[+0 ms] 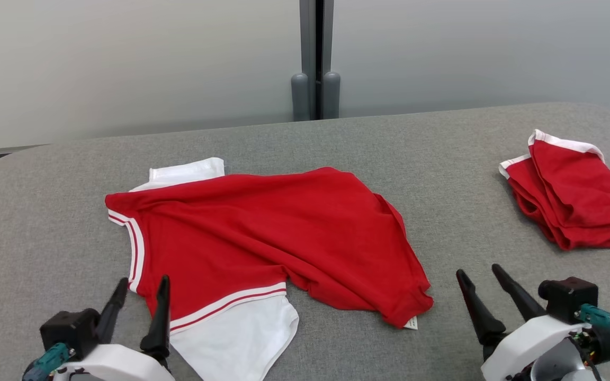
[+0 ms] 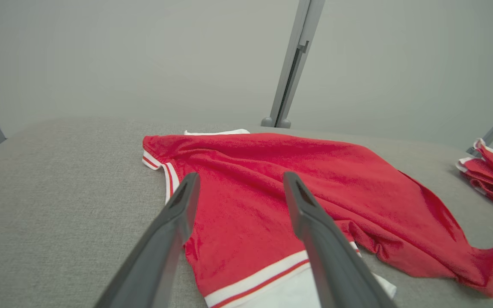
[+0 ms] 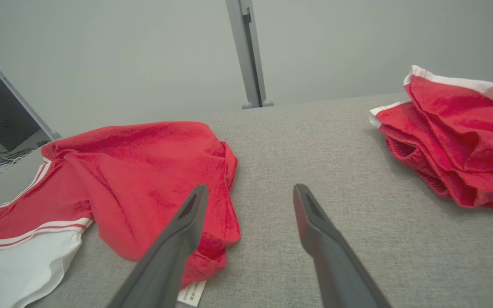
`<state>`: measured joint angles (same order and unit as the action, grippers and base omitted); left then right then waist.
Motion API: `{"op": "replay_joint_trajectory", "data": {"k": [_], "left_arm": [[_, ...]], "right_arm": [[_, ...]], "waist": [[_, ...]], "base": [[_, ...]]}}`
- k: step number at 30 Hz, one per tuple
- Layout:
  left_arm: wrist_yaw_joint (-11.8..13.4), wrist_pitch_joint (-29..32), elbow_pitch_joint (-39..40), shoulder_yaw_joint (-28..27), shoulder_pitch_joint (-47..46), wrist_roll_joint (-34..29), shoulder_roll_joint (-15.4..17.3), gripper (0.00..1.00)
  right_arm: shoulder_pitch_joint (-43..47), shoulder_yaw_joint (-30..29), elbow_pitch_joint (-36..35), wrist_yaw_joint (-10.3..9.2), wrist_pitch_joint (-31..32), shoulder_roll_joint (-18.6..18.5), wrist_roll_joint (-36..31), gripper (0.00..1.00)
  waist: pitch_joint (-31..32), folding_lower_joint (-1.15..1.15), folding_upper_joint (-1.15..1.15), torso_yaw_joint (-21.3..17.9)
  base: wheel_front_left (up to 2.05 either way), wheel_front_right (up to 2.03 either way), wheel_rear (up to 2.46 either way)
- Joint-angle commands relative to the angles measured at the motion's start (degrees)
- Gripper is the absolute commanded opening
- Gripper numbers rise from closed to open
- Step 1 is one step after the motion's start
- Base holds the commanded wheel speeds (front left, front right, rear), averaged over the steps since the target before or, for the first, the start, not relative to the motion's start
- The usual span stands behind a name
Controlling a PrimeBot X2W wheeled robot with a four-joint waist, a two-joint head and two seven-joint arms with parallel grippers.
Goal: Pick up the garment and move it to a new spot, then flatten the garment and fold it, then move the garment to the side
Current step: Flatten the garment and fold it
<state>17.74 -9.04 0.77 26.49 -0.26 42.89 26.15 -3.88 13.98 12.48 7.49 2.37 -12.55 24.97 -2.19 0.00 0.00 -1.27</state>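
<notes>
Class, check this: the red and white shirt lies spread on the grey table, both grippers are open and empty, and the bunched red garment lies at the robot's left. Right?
No: the bunched red garment lies at the robot's right, beyond the right gripper, as the head view shows. The rest holds.

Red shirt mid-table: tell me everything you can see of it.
The red shirt looks like a soft knit, with white sleeves joined by red-and-white striped trim. It lies spread out but rumpled on the grey table, sleeves toward the robot's left. Its bunched hem, with a white label, lies toward the robot's right. The open left gripper hovers by the near sleeve seam; nothing grips the shirt.
</notes>
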Motion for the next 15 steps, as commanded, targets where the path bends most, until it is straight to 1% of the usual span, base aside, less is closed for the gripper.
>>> {"op": "replay_joint_trajectory", "data": {"k": [1,3,7,10,15], "left_arm": [[-0.29,0.56,-0.21,0.41,0.54,0.31,0.00,1.00],[-0.89,3.03,-0.55,1.55,0.75,1.42,-0.07,1.00],[-1.70,10.32,-0.95,4.35,1.38,3.69,0.73,1.00],[-1.47,14.95,-0.47,5.36,1.99,5.92,0.94,1.00],[-2.51,21.51,1.67,7.12,2.29,9.37,1.20,1.00]], "right_arm": [[0.52,0.83,-0.19,0.00,0.74,-0.67,0.78,1.00],[0.39,2.87,-0.39,0.00,2.47,-2.02,2.26,1.00],[-1.12,6.24,0.26,0.00,5.90,-3.81,3.92,1.00],[-2.35,7.96,1.30,0.00,7.43,-4.41,4.28,1.00],[-4.70,10.45,3.37,0.00,10.30,-5.28,5.13,1.00]], "waist": [[-0.27,0.00,0.00,0.27],[-0.64,0.00,0.00,0.55],[-1.73,0.00,0.00,1.18],[-2.53,0.00,0.00,1.69],[-3.84,0.00,0.00,2.61]], "base": [[0.00,0.00,0.00],[0.00,0.00,0.00],[0.00,0.00,0.00],[0.00,0.00,0.00],[0.00,0.00,0.00]]}}
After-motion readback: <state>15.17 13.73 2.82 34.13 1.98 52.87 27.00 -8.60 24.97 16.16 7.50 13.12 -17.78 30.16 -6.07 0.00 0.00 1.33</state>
